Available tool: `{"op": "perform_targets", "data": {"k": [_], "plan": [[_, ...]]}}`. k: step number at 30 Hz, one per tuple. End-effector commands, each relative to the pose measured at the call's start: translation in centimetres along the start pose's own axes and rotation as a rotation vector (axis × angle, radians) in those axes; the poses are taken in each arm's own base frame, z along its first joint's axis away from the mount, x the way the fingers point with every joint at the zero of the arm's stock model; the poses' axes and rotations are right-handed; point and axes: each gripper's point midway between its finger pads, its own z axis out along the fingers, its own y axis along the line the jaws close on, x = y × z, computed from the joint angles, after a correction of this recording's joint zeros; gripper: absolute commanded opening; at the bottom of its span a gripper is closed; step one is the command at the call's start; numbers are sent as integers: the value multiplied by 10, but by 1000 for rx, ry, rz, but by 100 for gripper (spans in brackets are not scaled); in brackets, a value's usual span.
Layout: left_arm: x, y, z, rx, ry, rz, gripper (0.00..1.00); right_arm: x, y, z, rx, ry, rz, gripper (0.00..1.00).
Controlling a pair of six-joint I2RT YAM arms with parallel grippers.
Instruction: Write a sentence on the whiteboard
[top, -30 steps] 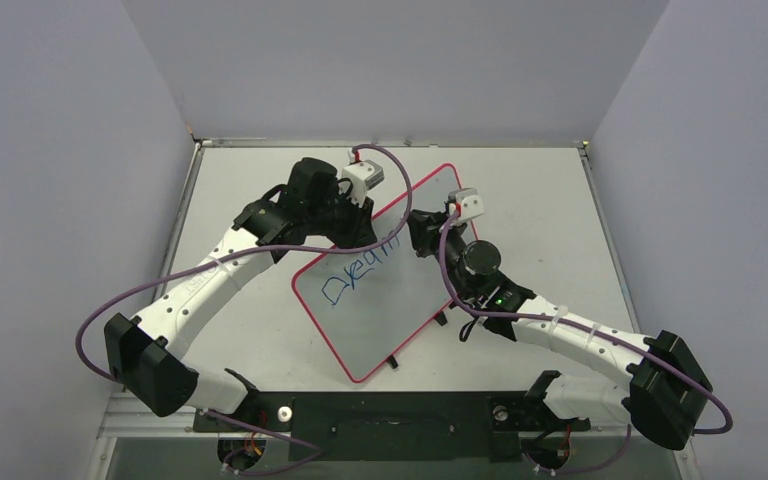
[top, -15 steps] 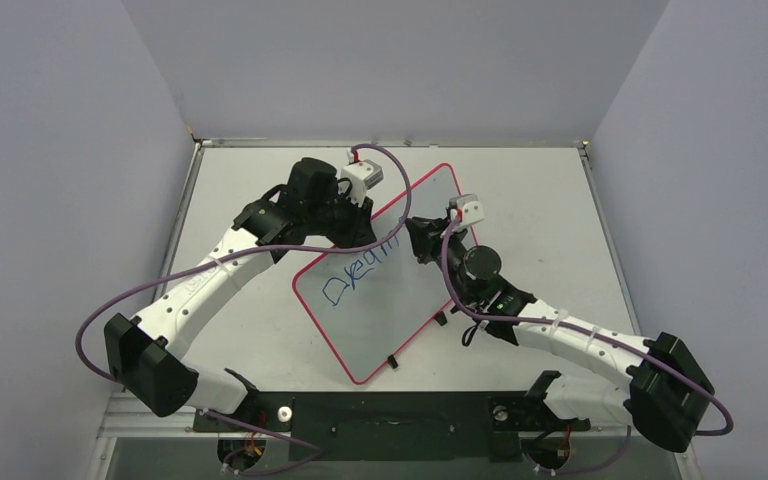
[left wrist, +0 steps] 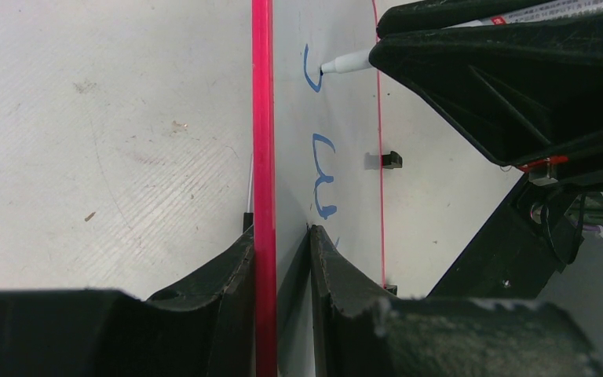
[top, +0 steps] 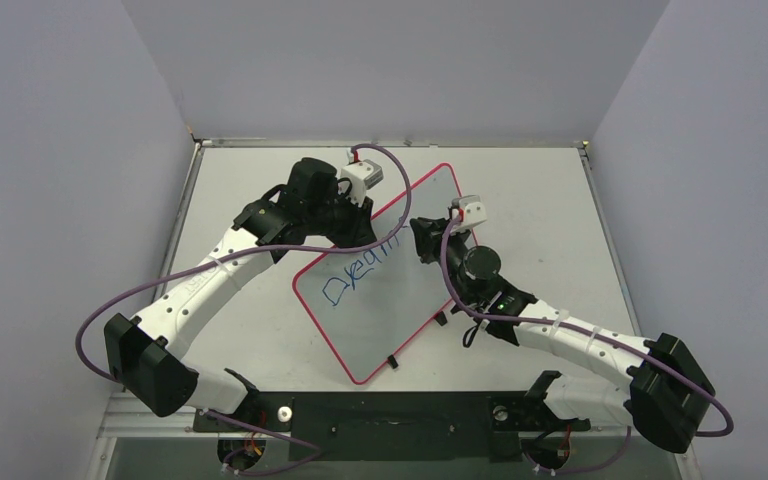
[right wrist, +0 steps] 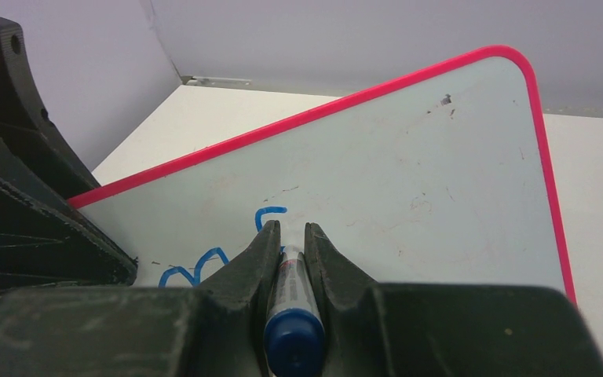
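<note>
**Top external and wrist views agree: both sets of jaws are closed on something**

Top external view shows a large white rectangular whiteboard (top: 390, 320) with rounded corners and a thin red-pink rim. It extends diagonally over the pale grey table (top: 540, 200), with one corner pointing toward the back wall. Two small black clips (top: 393, 361) sit on its right-hand long edge, nearer the arm bases.

The sentence (top: 360, 272) so far is a single line of blue handwriting that starts with a large looping "D". It runs up the board's left half toward the two grippers.

The left gripper (top: 353, 215) reaches in from the left and meets the board's far-left long edge. In the left wrist view its black fingers (left wrist: 235, 267) sit on either side of the red-pink rim. The jaws are drawn in narrow and pinch the board's edge between them. The board's edge is lifted off the table there.

The right gripper (top: 422, 240) comes in from the right, above the upper middle of the board. The right wrist view shows its jaws closed tight on a slim marker (right wrist: 290, 294) with a white printed barrel and a dark blue rear end, which runs forward between the fingers. The marker's white tip touches the board surface at a small blue hooked stroke (right wrist: 269, 214) just past the last letters. The left wrist view shows the same contact from the side, with the tip resting on the curl of that stroke. One black clip is visible beyond it on the far rim.
</note>
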Motion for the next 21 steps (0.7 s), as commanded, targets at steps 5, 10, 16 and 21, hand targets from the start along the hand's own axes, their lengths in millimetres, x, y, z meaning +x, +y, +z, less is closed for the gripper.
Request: {"op": "perform_targets", "data": {"k": [5, 10, 16, 21], "plan": [[-31, 8, -16, -56, -125, 107, 0, -5, -13, 2, 49, 0, -25, 0], [-32, 8, -17, -57, -129, 108, 0, 0, -15, 2, 56, 15, -33, 0], [-34, 7, -19, -58, -132, 109, 0, 9, -19, -3, 61, 37, -35, 0], [-34, 7, -20, -57, -133, 110, 0, 12, -18, -6, 54, 45, -25, 0]]}}
